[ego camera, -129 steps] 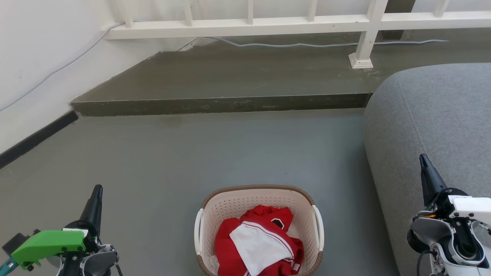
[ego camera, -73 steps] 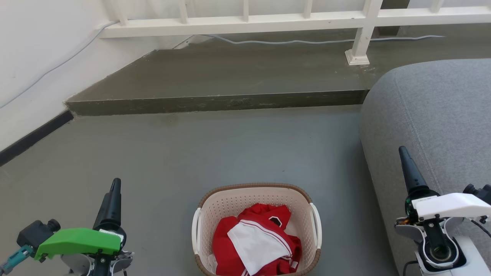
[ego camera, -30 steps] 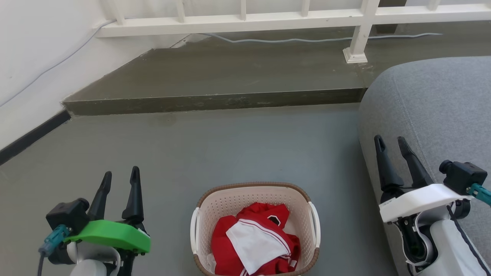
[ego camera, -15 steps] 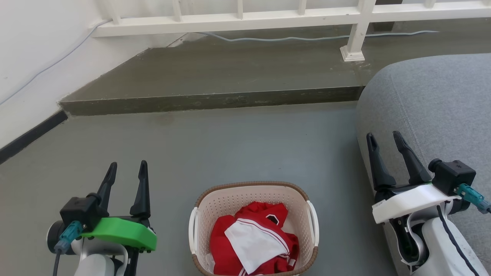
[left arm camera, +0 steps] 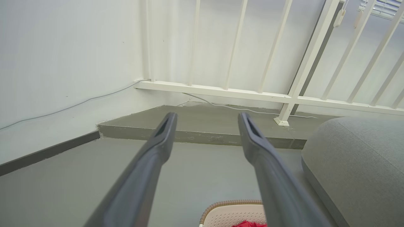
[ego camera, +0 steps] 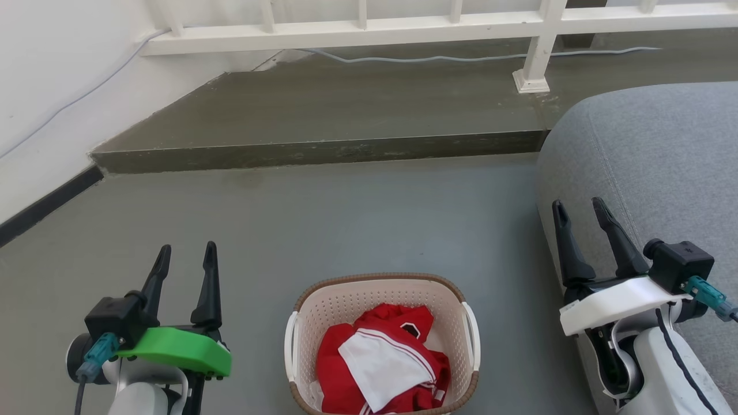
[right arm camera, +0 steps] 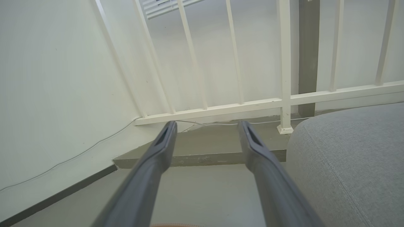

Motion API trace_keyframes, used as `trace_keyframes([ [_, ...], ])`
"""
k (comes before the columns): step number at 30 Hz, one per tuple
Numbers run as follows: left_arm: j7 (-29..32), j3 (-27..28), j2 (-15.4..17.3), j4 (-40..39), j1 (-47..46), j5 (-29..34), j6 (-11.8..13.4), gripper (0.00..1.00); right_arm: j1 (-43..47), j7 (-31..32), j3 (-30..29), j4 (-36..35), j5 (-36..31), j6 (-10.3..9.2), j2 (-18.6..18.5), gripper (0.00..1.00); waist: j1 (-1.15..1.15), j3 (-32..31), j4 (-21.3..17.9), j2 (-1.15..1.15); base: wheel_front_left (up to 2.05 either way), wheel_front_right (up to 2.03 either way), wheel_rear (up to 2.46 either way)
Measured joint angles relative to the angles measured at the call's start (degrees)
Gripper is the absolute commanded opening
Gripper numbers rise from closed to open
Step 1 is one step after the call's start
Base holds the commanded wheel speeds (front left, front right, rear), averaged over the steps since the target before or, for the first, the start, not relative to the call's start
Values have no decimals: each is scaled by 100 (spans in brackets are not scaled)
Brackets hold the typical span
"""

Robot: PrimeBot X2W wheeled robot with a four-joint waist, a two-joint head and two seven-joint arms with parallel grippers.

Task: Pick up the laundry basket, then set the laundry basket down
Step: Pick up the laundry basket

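The laundry basket point(ego camera: 380, 289), cream perforated plastic with a brown rim and white side handles, stands on the grey floor at the bottom centre of the head view, holding red and white clothes point(ego camera: 380, 360). Its far rim point(left arm camera: 232, 203) peeks into the bottom of the left wrist view. My left gripper point(ego camera: 185, 255) hovers to the basket's left, open and empty, fingers pointing away from me. My right gripper point(ego camera: 578, 207) hovers to the basket's right beside the sofa, open and empty. Both are apart from the handles.
A grey sofa point(ego camera: 663, 161) fills the right side, close to my right arm. A raised concrete step point(ego camera: 323, 153) crosses the floor ahead, with a white railing point(ego camera: 403, 23) and a cable behind it. A white wall point(ego camera: 52, 86) runs along the left.
Both grippers turned from edge-on to flat, now showing two spread fingers each, and came in towards the basket. The camera tilted slightly down. In the last half second almost nothing moved.
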Motion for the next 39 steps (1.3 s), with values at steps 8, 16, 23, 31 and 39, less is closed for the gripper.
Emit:
trace_keyframes([
  [8, 0, 48, -5, 15, 0, 8, -37, 100, -10, 0, -46, 31, -43, 3, 22, 100, 0, 2, -10, 0, 0, 0, 0],
  [16, 0, 58, -11, 23, -1, 37, -56, 100, -14, 0, -100, 53, -81, 46, 71, 100, 0, 8, -24, 0, 0, 0, 0],
  [23, 0, 74, -12, 16, -1, 37, -59, 100, -15, 0, -130, 77, -88, 53, 114, 100, 0, 29, -32, 0, 0, 0, 0],
  [31, 0, 102, -14, -13, -8, 31, -62, 100, -44, 0, -141, 78, -99, 100, 146, 100, 0, 242, -69, 0, 0, 0, 0],
  [39, 0, 83, -16, -60, -135, 11, -62, 100, -58, 0, -191, 116, -98, 101, 171, 100, 0, 546, -147, 0, 0, 0, 0],
])
